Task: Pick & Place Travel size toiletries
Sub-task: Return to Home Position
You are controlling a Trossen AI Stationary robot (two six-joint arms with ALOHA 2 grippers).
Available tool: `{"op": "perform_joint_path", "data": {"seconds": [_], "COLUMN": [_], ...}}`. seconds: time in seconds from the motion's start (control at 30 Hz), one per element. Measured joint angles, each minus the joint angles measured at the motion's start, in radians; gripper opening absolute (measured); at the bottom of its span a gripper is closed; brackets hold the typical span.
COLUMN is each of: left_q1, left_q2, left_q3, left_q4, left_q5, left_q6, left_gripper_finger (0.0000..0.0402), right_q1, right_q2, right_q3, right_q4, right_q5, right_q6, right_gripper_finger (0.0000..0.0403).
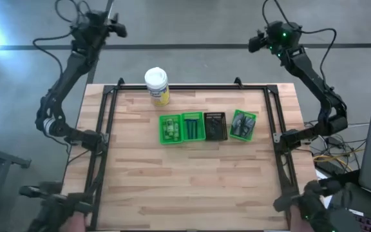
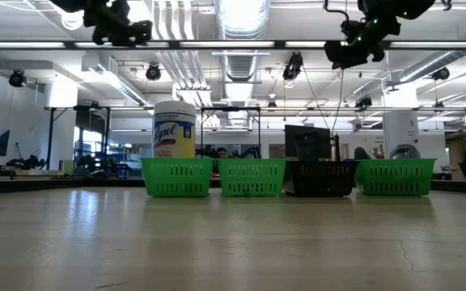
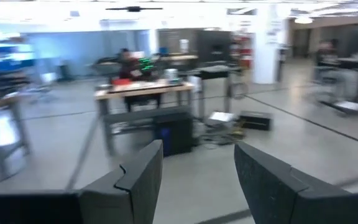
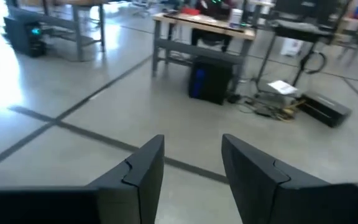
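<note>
Four small square trays stand in a row on the table's far half: two green ones side by side [image 1: 170, 128] [image 1: 192, 125], a black one [image 1: 215, 125] and a green one [image 1: 243, 124]. Small toiletries lie inside them: bright green bottles in the leftmost tray, dark tubes in the rightmost [image 1: 241, 122]. My left gripper [image 3: 197, 171] is open, raised high beyond the table's far left corner. My right gripper [image 4: 192, 163] is open too, raised high beyond the far right corner. Both wrist views look out at the room floor, not at the table.
A big white-lidded jar with a yellow label [image 1: 157, 86] stands on the far edge of the table, behind the left trays. A dark frame [image 1: 108, 122] borders the table on its left, right and far sides. The near half of the wooden top [image 1: 185, 187] holds nothing.
</note>
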Motion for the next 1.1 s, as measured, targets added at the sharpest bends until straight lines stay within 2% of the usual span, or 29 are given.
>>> {"op": "perform_joint_path", "data": {"seconds": [0.13,0.23,0.4,0.67,0.8,0.97,1.0,1.07,1.1], "left_q1": [0.072,0.07,0.068,0.068,0.069,0.069,0.069,0.068,0.068], "left_q2": [-0.001,-0.001,-0.028,-0.081,-0.084,-0.085,-0.085,-0.085,-0.085], "left_q3": [0.0,0.0,0.0,0.0,0.0,0.0,0.0,0.0,0.0], "left_q4": [0.01,0.011,0.009,0.007,-0.028,-0.043,-0.045,-0.045,-0.045], "left_q5": [-0.016,-0.09,-0.099,-0.11,-0.112,-0.113,-0.113,-0.116,-0.117], "left_q6": [0.009,0.065,0.142,0.137,0.152,0.154,0.153,0.153,0.153], "left_gripper_finger": [0.0204,0.0204,0.0204,0.0204,0.0204,0.0204,0.0204,0.0204,0.0204], "right_q1": [0.0,0.0,0.0,0.005,-0.002,-0.016,-0.021,-0.079,-0.116], "right_q2": [-0.016,-0.029,-0.046,-0.056,-0.136,-0.336,-0.371,-0.425,-0.441], "right_q3": [0.019,0.032,0.066,0.078,-0.005,-0.169,-0.21,-0.297,-0.334], "right_q4": [-0.026,-0.032,-0.044,-0.038,-0.044,-0.04,-0.017,0.106,0.164], "right_q5": [0.105,0.178,0.179,0.176,0.169,0.159,0.117,-0.091,-0.206], "right_q6": [0.018,-0.003,-0.001,-0.004,-0.004,-0.004,-0.024,-0.091,-0.073], "right_gripper_finger": [0.0147,0.0141,0.0128,0.0103,0.0089,0.0071,0.0067,0.0061,0.0057]}}
